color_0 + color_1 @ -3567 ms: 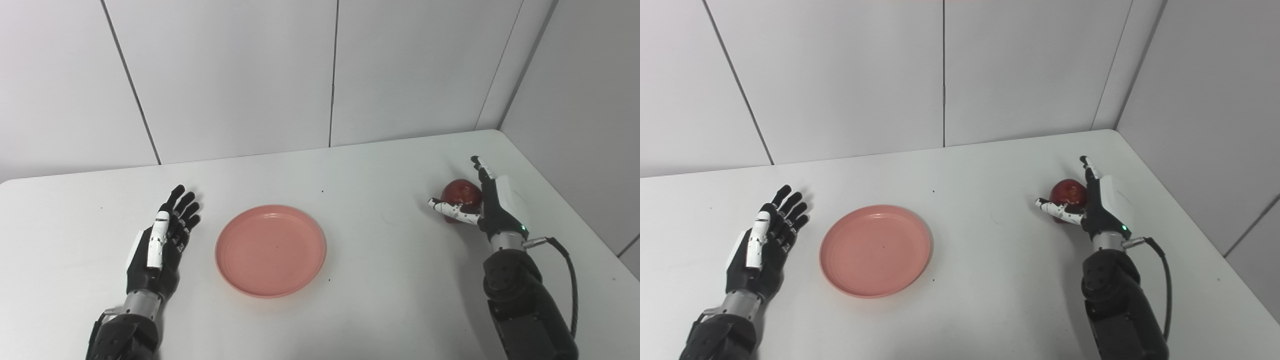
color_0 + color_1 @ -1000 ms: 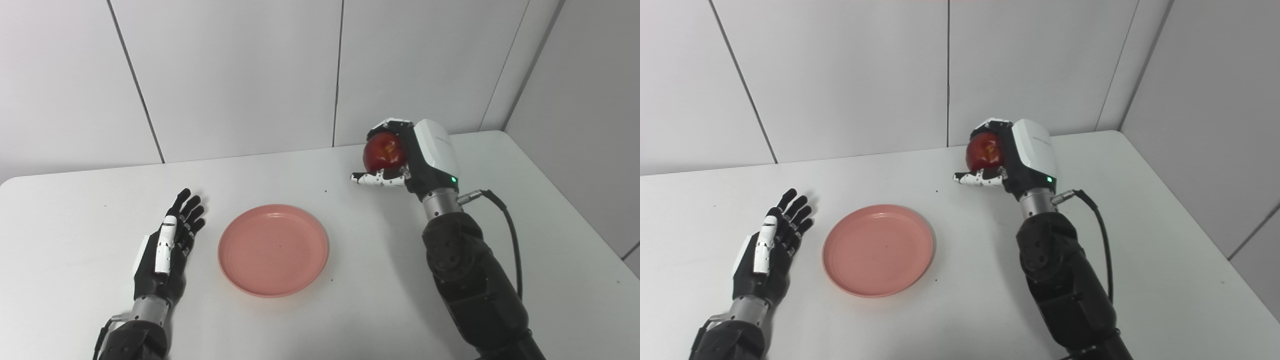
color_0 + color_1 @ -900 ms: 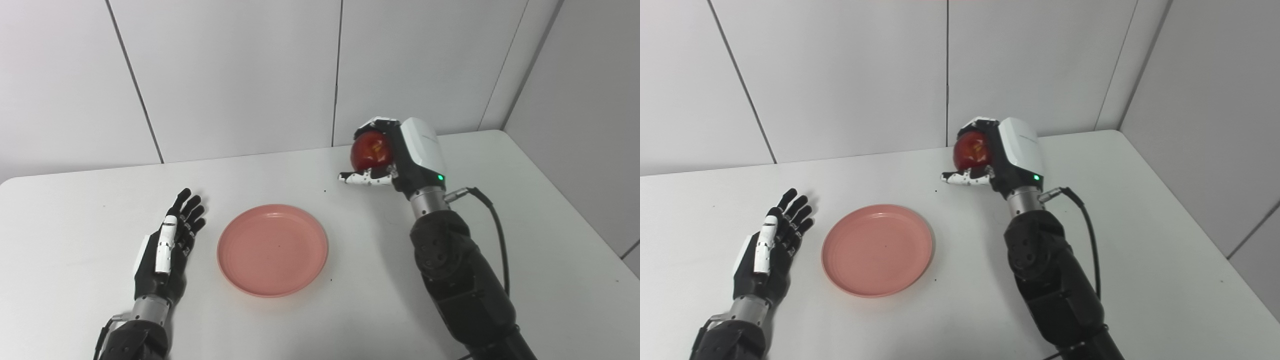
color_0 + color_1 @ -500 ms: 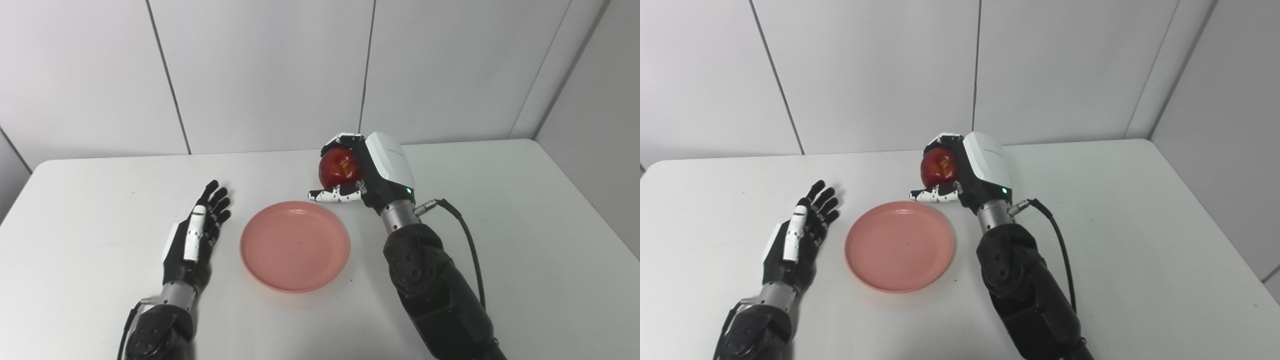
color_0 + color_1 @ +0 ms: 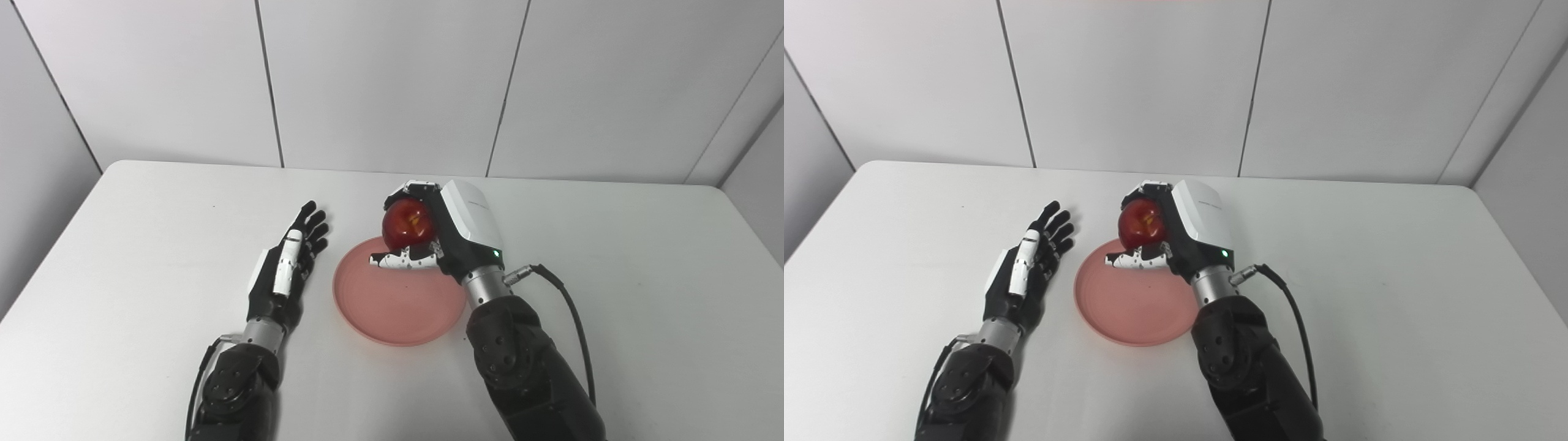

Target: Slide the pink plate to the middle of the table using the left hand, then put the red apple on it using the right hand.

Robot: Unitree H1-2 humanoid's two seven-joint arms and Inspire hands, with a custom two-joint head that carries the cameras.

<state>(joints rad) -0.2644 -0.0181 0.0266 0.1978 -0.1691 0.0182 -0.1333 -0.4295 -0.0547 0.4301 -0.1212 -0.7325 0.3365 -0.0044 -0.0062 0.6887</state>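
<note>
The pink plate (image 5: pixel 392 303) lay flat near the table's middle, round, shallow and empty. The red apple (image 5: pixel 408 223), glossy with a yellow streak, hung above the plate's rim at about one o'clock, clear of its surface.

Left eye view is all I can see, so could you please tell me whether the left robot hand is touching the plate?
Observer: No. The right eye view shows a narrow strip of bare table between the left robot hand and the plate. That robot hand is open and holds nothing.
Operator: Thank you. Does the cable on the right arm reach near the table's right edge?
Observer: No. The right eye view shows a longer stretch of that edge, and the cable loops well short of it, behind the right robot hand that grips the apple.
</note>
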